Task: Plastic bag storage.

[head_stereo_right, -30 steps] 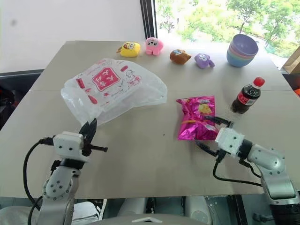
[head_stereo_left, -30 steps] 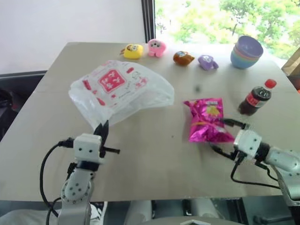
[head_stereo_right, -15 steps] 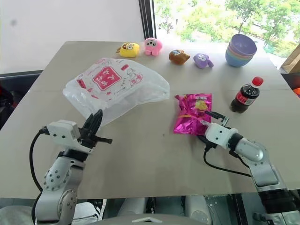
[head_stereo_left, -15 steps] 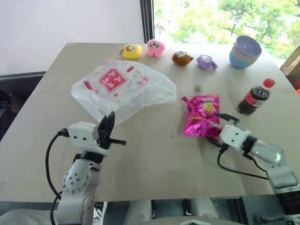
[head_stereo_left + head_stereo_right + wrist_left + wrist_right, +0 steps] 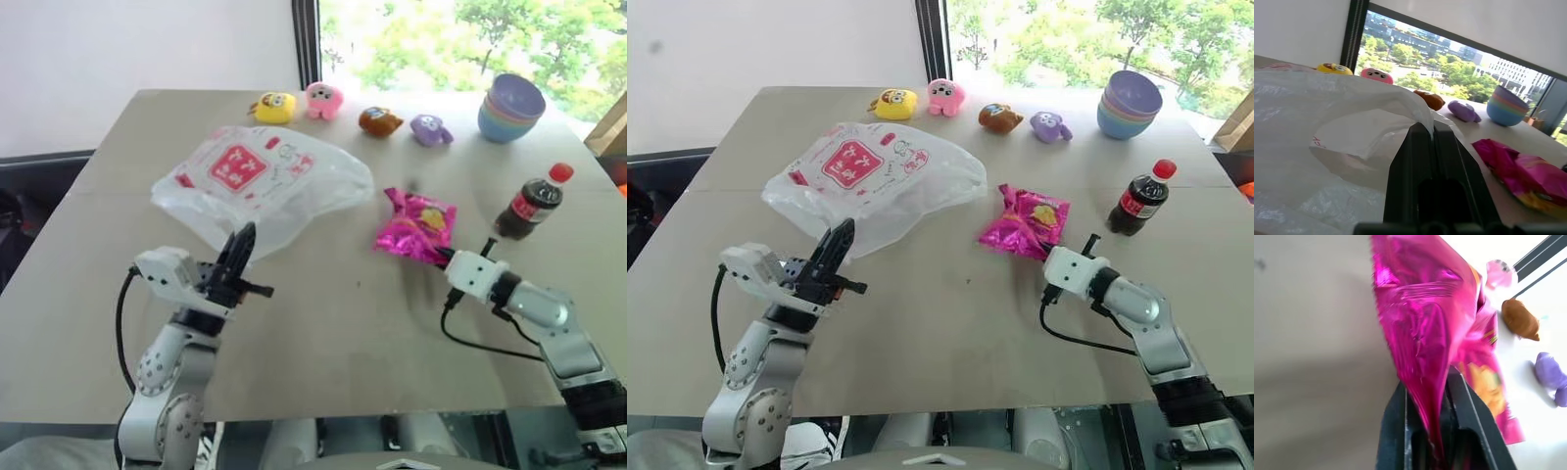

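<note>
Plastic bag (image 5: 260, 181) lies crumpled on the left half of the counter (image 5: 323, 343), its near edge pinched by the left pincer (image 5: 240, 257).

Nearest, the left pincer is clamped flat on a fold of the bag's thin film, and the right pincer (image 5: 1055, 258) is closed on the near end of the magenta snack packet (image 5: 1024, 221), which tilts up off the counter just right of the bag. The bag looks feather-light, limp and slippery, so it will likely sag and billow rather than keep shape; a bunched edge or handle seems the surest hold. Farther right stands a cola bottle (image 5: 532, 203); at the far edge sit four small toys (image 5: 355, 111) and stacked bowls (image 5: 511, 108).
</note>
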